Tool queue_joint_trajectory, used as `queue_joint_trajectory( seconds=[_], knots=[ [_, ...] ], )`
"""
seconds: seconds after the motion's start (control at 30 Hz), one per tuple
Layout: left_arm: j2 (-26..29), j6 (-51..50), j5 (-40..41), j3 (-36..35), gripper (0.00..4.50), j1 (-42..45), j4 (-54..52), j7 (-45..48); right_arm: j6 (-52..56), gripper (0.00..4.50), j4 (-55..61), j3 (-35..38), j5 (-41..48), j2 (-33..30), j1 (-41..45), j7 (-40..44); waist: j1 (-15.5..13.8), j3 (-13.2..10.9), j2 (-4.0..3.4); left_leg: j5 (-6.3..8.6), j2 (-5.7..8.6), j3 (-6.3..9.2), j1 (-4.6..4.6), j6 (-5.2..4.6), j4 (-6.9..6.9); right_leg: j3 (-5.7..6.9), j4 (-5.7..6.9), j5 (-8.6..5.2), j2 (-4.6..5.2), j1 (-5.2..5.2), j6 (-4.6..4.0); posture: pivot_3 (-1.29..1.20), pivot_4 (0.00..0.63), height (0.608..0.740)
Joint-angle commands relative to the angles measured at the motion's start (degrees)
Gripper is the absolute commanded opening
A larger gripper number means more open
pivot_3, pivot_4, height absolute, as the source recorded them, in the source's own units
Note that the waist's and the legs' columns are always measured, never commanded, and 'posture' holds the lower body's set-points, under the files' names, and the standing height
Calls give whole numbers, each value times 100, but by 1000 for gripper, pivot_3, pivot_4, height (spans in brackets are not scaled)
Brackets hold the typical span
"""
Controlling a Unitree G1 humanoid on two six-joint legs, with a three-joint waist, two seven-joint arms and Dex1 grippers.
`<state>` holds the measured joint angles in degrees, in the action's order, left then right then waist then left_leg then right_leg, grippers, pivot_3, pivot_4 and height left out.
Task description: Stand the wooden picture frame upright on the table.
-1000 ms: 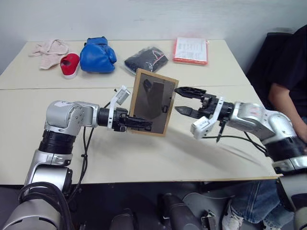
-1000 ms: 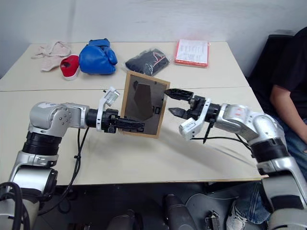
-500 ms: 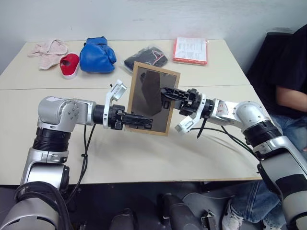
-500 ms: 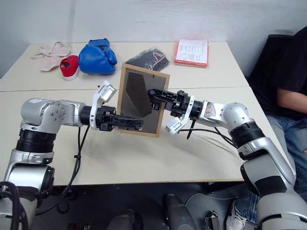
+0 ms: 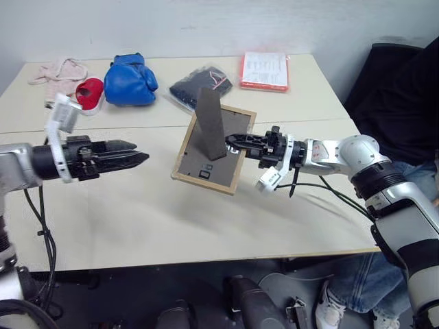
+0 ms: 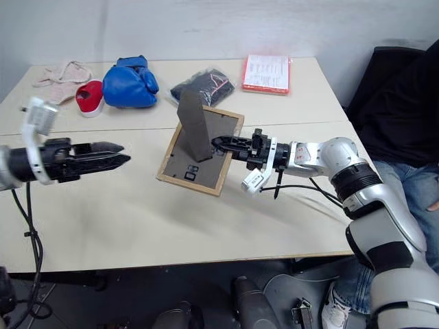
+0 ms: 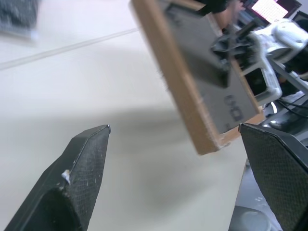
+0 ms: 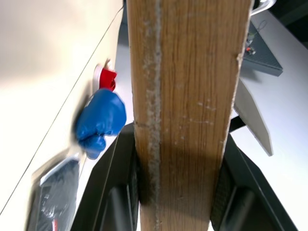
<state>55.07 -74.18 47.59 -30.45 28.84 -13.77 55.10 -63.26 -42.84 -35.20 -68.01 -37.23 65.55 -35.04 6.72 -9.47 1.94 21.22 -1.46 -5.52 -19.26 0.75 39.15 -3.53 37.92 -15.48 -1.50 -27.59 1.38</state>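
From the head views, the wooden picture frame (image 5: 212,149) hangs tilted over the table (image 5: 137,226), back panel showing, its right edge pinched by the right hand (image 5: 236,142). The left hand (image 6: 116,156) hovers well apart, empty. In the left wrist view its fingers (image 7: 82,159) are spread wide, the frame beyond. In the right wrist view the frame's wooden edge sits clamped between the fingers (image 8: 118,192).

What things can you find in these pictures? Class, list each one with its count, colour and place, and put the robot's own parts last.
wooden picture frame: one, light wood with dark back and easel stand out, tilted above the table, one edge clamped by the right end effector.
table: one, cream, two slabs with a seam.
boxing glove: one, blue, far left.
shoe: one, red, beside the glove.
cloth: one, pinkish, far left corner.
dark packet: one, black, far middle.
papers: one red-edged packet, far right.
person: one, dark top, right side.
left end effector: black, open, clear of the frame.
right end effector: black.
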Motion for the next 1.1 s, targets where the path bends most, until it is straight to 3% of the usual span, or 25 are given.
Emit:
queue_joint_trajectory(
  seconds=[0.03,0.13,0.2,0.27,0.37,0.47,0.57,0.9,1.1],
  knots=[
    [-114,422,385,-847,4500,-556,-1232,-91,-532,1277,-447,139,855,124,177,467,-17,1,1,0,0,2,2,0,0,2,1,0,0,2,0,0,150,740],
    [-347,699,542,-955,4500,-909,-1876,-378,-1105,1277,-1484,224,3266,689,77,2393,-32,3,10,-2,0,8,19,3,4,7,-2,0,-1,23,0,0,150,740],
    [-483,998,457,-867,4500,-1064,-2191,-624,631,1276,-466,353,6429,1064,-649,5394,-26,-1,15,-4,-1,10,33,5,4,8,0,1,-1,34,1,0,150,740],
    [-569,1313,308,-718,4500,-1118,-2348,-836,2666,1274,662,685,8598,1297,-1205,7575,-50,-5,16,-1,-19,32,81,6,-1,30,-6,1,-6,101,1,0,150,740],
    [-602,1683,200,-555,4500,-1118,-2345,-1068,5189,1274,1689,1146,10144,1403,-1615,8925,-133,-9,9,6,-20,39,88,0,0,38,5,1,0,114,1,0,150,740],
    [-521,1958,139,-461,4500,-1169,-2234,-1120,6835,1274,2101,1485,10714,1485,-1816,9221,-196,-9,8,13,-21,40,85,-5,0,42,-4,1,1,110,1,0,150,740],
    [-436,2165,48,-406,4500,-1277,-2098,-1097,7721,1274,2146,1789,10851,1725,-2014,9118,-198,-9,9,18,-21,40,84,-5,0,43,-20,-1,1,108,-3,0,150,740],
    [-172,2431,118,-149,4500,-1302,-1759,-1028,8375,1274,2210,2128,10152,2151,-2568,9098,-194,-9,9,20,-19,33,78,-8,-1,40,-25,-2,1,102,-4,0,150,740],
    [-113,2442,297,37,4500,-1245,-1508,-886,8689,3086,3000,2254,9937,1779,-2811,9323,-203,-9,8,22,-19,34,74,-10,-2,40,-29,-2,1,99,-4,0,150,740]
  ],
)
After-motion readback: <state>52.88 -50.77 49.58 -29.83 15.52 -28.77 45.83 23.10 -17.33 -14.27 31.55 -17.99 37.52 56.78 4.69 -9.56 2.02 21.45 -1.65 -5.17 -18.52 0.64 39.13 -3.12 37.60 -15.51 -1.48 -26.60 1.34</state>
